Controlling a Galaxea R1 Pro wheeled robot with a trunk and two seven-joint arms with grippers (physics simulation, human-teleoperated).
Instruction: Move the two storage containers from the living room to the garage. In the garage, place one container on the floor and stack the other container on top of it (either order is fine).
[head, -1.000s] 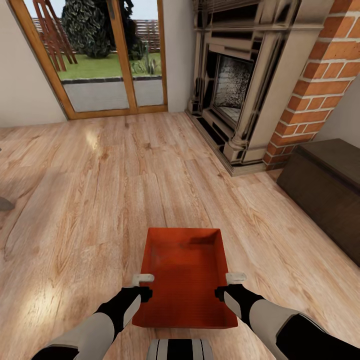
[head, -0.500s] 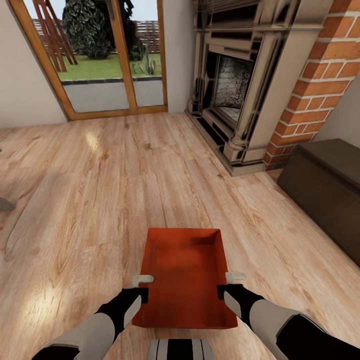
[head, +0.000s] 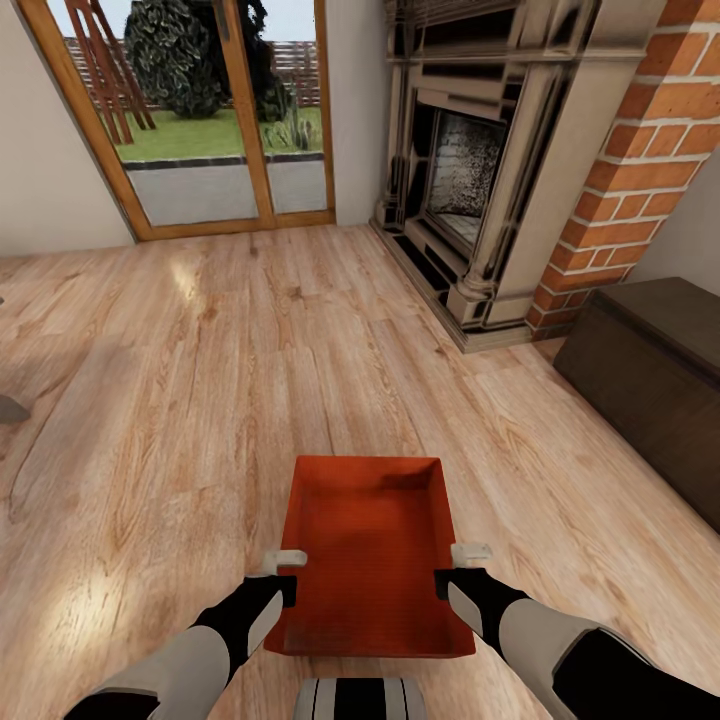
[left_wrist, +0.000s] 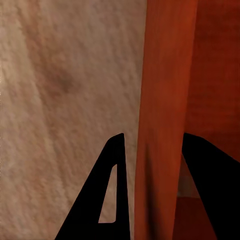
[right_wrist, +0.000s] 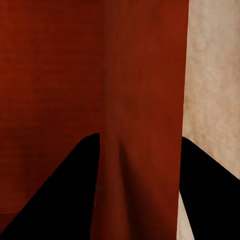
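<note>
**Two rim pinches carry the bin, with a whole trip ahead**

The living room takes up the frame: light wood plank flooring (head: 250, 380) across the middle, the brick fireplace (head: 520, 180) at upper right, the glass doors (head: 200, 120) at upper left, and a low dark-brown cabinet (head: 650, 380) at the right edge. Nothing of the garage is in sight, so the carry appears to have barely begun.

At lower centre sits one orange-red storage container (head: 368, 540), open side up, between the two arms. Whether it is lifted off the planks cannot be told.

The left gripper (left_wrist: 150, 185) straddles the bin's left wall, one finger outside and one inside, closed down on the thin rim. The right gripper (right_wrist: 140, 175) pinches the opposite wall in the same way.

The risk, as I judge it, lies in those narrow holds. The plastic wall looks smooth between the fingers, so a jolt while driving, or the arms drifting apart, could slip a rim free and tip the bin. Turning close to the cabinet could also knock it.
</note>
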